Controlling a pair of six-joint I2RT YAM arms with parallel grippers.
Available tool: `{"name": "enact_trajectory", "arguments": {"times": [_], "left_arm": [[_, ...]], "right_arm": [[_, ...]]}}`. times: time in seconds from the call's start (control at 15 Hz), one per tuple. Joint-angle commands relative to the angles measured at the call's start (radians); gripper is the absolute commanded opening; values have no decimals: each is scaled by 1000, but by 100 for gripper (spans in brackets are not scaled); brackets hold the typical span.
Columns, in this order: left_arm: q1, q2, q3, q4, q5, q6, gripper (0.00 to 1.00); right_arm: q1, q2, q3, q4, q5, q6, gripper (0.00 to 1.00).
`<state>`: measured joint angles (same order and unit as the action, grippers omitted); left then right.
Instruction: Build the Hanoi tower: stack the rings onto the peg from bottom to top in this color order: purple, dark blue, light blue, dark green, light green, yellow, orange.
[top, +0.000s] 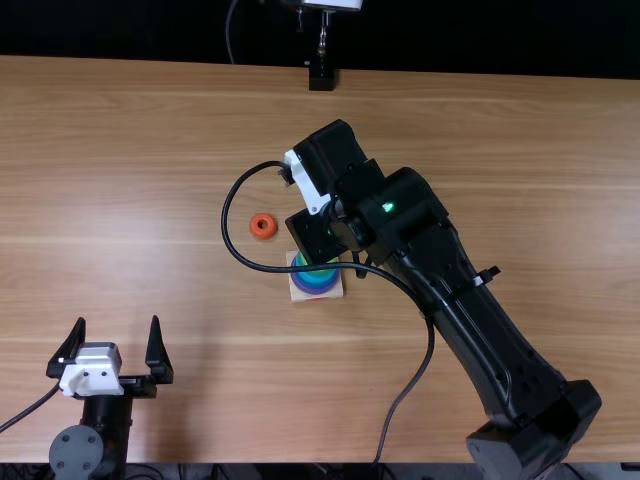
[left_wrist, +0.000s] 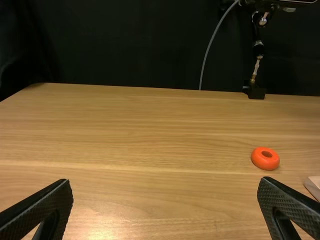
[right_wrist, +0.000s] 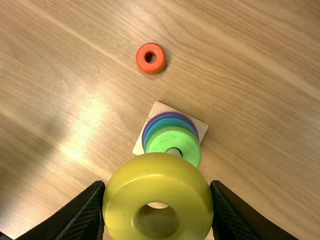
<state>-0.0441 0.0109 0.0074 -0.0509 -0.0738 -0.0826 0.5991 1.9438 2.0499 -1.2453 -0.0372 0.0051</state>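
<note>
Over the stacked rings (top: 316, 281) on their square wooden base (top: 303, 294), my right gripper (top: 355, 262) is mostly hidden by its own arm. In the right wrist view, my right gripper (right_wrist: 159, 205) is shut on the yellow ring (right_wrist: 157, 192), held above the peg (right_wrist: 173, 151). Below it the light green ring (right_wrist: 182, 143) tops the stack, with darker green, blue and purple edges under it. The orange ring (top: 263, 226) lies flat on the table beside the base. My left gripper (top: 115, 345) stands open at the lower left; in the left wrist view, the left gripper (left_wrist: 165, 207) holds nothing.
The wooden table (top: 180, 190) extends around the base. At its far edge stands a black mount (top: 321, 77) with a cable. The right arm's loose cable (top: 234, 240) loops over the table near the orange ring and the stack.
</note>
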Motion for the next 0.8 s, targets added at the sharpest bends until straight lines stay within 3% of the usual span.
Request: {"name": "enact_trajectory", "arguments": {"times": [0.0,0.73], "left_arm": [[9,-11,-7,-39,-13,0,100],[9,-11,-7,-37,-13,0,100]], "right_arm": [[-21,-32,42,4,-3,-3,0],[-41,-25,35,2,0,-3,0]]}}
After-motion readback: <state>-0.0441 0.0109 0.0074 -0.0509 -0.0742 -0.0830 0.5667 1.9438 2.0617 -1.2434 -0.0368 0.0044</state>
